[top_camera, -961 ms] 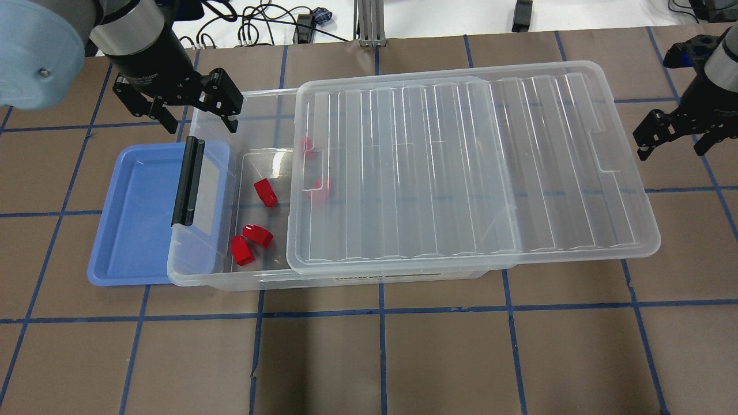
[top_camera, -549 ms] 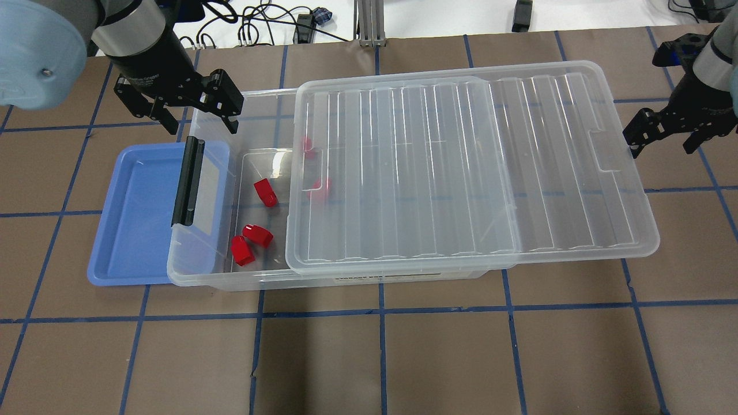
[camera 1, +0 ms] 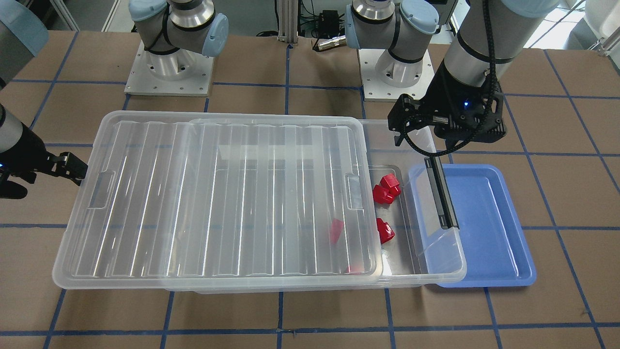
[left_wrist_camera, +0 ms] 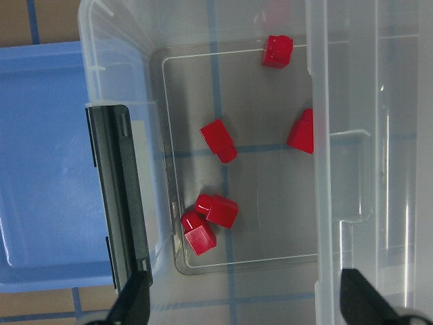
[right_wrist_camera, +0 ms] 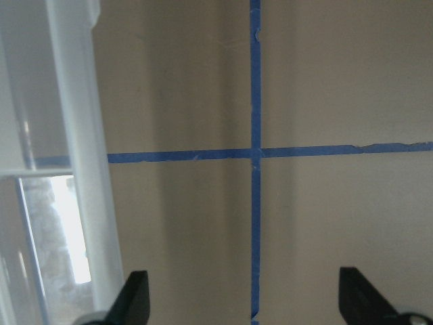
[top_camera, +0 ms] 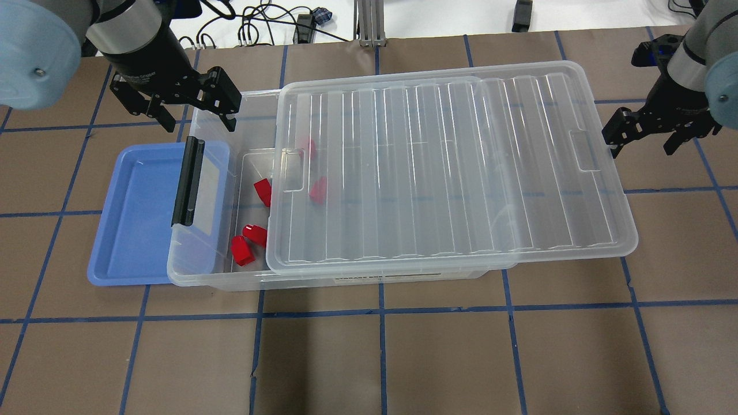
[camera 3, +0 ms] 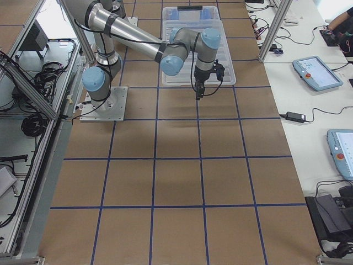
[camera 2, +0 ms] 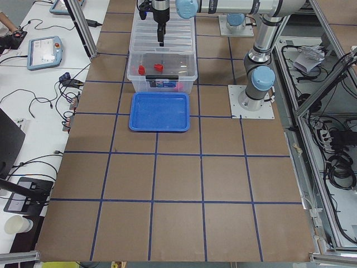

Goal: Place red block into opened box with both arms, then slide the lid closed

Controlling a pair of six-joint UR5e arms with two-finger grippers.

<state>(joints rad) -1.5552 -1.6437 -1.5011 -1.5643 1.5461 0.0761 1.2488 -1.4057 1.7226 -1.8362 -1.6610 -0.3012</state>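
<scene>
The clear box [top_camera: 199,279] holds several red blocks: three lie in its uncovered left end [top_camera: 262,192] [left_wrist_camera: 218,141], and two show through the lid [top_camera: 317,189]. The ribbed clear lid [top_camera: 450,173] [camera 1: 218,194] covers most of the box and overhangs its right end. My left gripper [top_camera: 200,122] [left_wrist_camera: 247,305] hangs open and empty over the box's far left corner. My right gripper [top_camera: 641,147] [right_wrist_camera: 247,301] is open, and its inner finger [top_camera: 612,141] is against the lid's right short edge [right_wrist_camera: 81,156].
A blue tray [top_camera: 132,213] lies partly under the box's left end. The black bar clip [top_camera: 187,181] stands on that end's rim. Cables and a metal post [top_camera: 369,23] sit beyond the table's far edge. Brown table surface [top_camera: 380,357] with blue tape lines spreads in front.
The right gripper has moved left, and the lid has slid left with it, covering more of the box's open end. The left gripper has barely moved.
</scene>
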